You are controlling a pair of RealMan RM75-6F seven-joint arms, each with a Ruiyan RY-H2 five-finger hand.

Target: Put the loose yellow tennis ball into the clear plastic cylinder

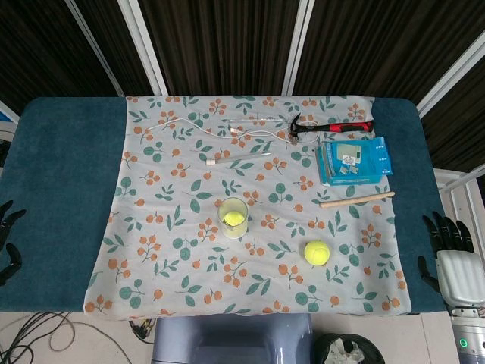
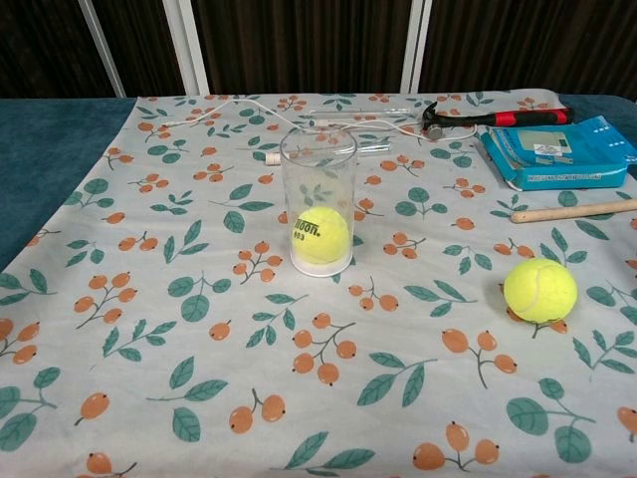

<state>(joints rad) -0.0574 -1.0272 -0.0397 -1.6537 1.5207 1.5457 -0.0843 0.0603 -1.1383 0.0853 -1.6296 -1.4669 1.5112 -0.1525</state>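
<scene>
The loose yellow tennis ball lies on the floral cloth, right of centre near the front. The clear plastic cylinder stands upright at the cloth's middle, with another yellow ball inside at its bottom. My left hand hangs off the table's left edge, dark fingers spread, holding nothing. My right hand sits beyond the table's right edge, fingers extended and empty. Neither hand shows in the chest view.
A red-handled hammer, a blue box and a wooden stick lie at the back right. A white cable runs along the back. The cloth covers a blue tabletop.
</scene>
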